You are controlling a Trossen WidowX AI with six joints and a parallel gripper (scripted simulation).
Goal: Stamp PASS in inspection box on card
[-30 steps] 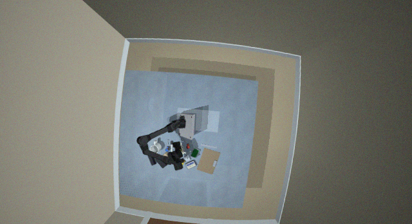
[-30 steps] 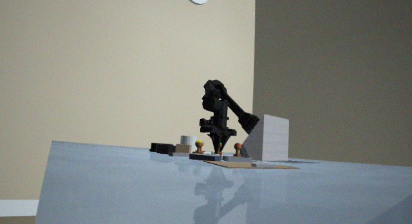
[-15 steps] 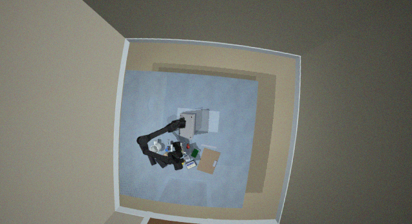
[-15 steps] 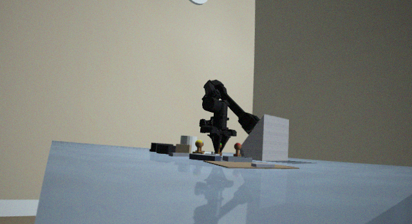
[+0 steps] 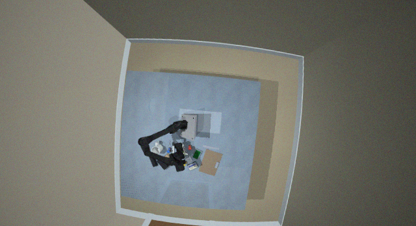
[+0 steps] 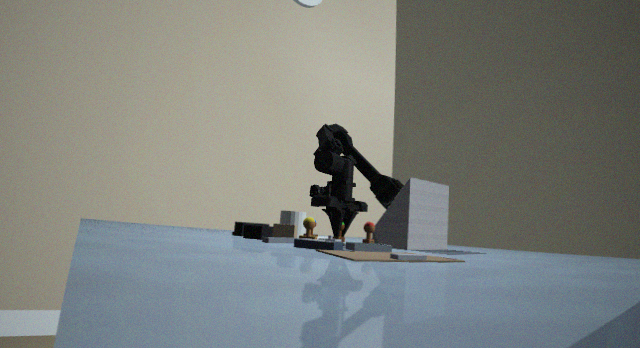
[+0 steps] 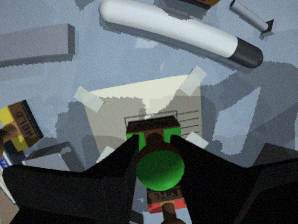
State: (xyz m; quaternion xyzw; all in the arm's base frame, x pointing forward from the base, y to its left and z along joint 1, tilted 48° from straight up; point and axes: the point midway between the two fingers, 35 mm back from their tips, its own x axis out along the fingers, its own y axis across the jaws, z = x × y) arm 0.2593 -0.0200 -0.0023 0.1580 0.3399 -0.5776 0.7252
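Note:
My gripper [image 7: 154,140] [image 6: 340,235] is shut on the green-knobbed stamp [image 7: 160,170] [image 6: 343,226], which is upright with its wooden base downward. The stamp is over the lower part of the printed box [image 7: 165,112] on the cream card [image 7: 167,86]; its base hides most of the box, and I cannot tell whether it touches the card. No print is visible. Pale tape holds the card's corners. A green-topped pad [image 5: 197,154] lies on the bench right of the gripper in the top view. The held stamp's lettering is hidden.
A red stamp [image 7: 166,206] [image 5: 190,147] [image 6: 369,228] and a yellow HOLD stamp [image 7: 21,125] [image 6: 310,228] stand close by. A white marker [image 7: 170,30] and grey bar [image 7: 35,45] lie beyond the card. Also present are a mug [image 5: 157,149], clipboard [image 5: 209,161] and large grey block [image 5: 189,130] [image 6: 428,215].

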